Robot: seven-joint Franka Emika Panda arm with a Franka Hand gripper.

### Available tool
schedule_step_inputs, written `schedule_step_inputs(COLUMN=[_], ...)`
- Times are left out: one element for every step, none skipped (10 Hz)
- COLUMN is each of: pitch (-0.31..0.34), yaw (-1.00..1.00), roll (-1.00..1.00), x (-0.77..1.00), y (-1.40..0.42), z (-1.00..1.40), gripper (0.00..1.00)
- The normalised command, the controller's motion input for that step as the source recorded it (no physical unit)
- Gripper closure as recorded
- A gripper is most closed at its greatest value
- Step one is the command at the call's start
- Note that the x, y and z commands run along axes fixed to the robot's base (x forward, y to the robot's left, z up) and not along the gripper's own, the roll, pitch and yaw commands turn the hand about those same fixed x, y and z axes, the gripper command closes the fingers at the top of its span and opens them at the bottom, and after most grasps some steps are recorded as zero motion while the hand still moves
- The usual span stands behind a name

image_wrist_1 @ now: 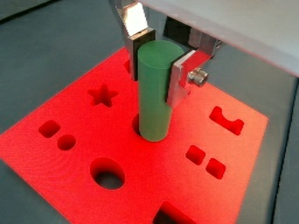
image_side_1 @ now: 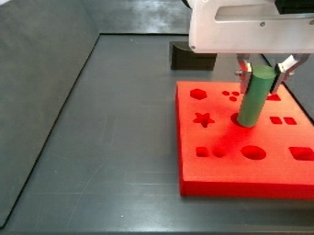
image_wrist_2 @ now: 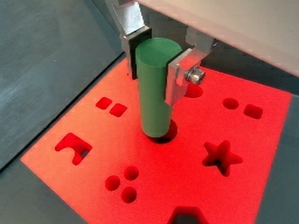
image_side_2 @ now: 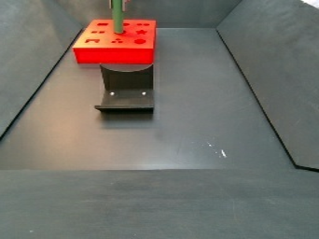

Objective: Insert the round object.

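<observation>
While I watch both wrist views, the gripper [image_wrist_1: 160, 51] sits right above the red board [image_wrist_1: 70, 149], and its two silver fingers [image_wrist_1: 184, 74] are clamped on the top end of the green peg [image_wrist_1: 156, 92]. I've got the peg upright between the pads, one plate flat on each side of it. Its lower end meets the board near the centre; in a wrist view the foot of the peg [image_wrist_2: 156, 92] stands at a round hole [image_wrist_2: 162, 134], with a dark crescent of that hole showing beside it. I'd say the tip is not yet inside the opening.

Around it on the board I see a star cutout [image_wrist_1: 104, 94], a bigger round hole [image_wrist_1: 108, 175] nearer the camera, a pair of small square holes [image_wrist_1: 207, 161] and a hooked slot [image_wrist_1: 228, 119].

From a side view, the gripper [image_side_1: 260, 66] hangs under the white wrist housing [image_side_1: 252, 26], and the peg [image_side_1: 254, 95] stands a touch tilted over the middle of the red board [image_side_1: 245, 170], which lies flat on the dark grey floor [image_side_1: 110, 138].

From a side view at the far end, the board [image_side_2: 116, 47] is small and distant, the peg [image_side_2: 116, 13] just a thin green sliver rising from it. Just in front of the board stands the fixture [image_side_2: 126, 90], dark against the floor.
</observation>
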Motion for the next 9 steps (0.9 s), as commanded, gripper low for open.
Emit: schedule_step_inputs(pitch=[0.009, 0.023, 0.057, 0.099, 0.139, 0.134, 0.164, 0.284, 0.427], yaw=[-0.22, -0.27, -0.26, -0.26, -0.25, -0.23, -0.16, -0.18, -0.24], roll=[0.0, 0.0, 0.0, 0.0, 0.01, 0.04, 0.09, 0.06, 0.02], x=[-0.14, -0.15, -0.11, 0.0, 0.0, 0.02, 0.07, 0.07, 0.33], y=[0.0, 0.0, 0.0, 0.0, 0.0, 0.0, -0.02, 0.0, -0.14], z=[-0.01, 0.0, 0.0, 0.0, -0.04, -0.11, -0.26, -0.38, -0.3], gripper=[1.0, 1.0, 1.0, 1.0, 1.0, 1.0, 1.0, 1.0, 1.0])
